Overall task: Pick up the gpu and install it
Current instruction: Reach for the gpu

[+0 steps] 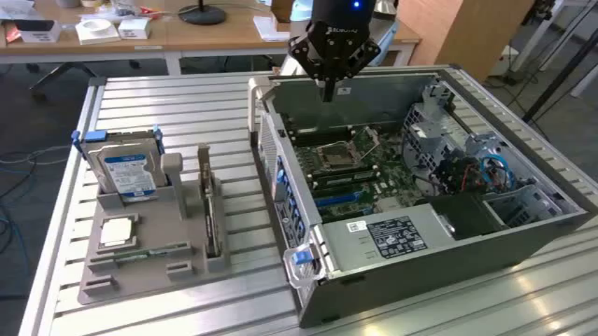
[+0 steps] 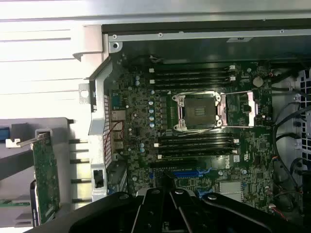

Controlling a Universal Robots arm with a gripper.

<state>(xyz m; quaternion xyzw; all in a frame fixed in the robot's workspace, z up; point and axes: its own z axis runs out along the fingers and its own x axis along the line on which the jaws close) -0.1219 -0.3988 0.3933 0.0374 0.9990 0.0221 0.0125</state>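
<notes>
One open computer case (image 1: 449,259) lies on the slatted table (image 1: 168,105) with its motherboard (image 1: 360,175) exposed. Beside it, toward the exterior view's left, a grey holder tray (image 1: 164,220) carries a hard drive (image 1: 126,171) and the gpu (image 1: 210,210). The gpu stands on edge in its slot. The gripper (image 1: 327,92) hangs over the motherboard in the open case, fingers pressed together on nothing, well apart from the gpu.
</notes>
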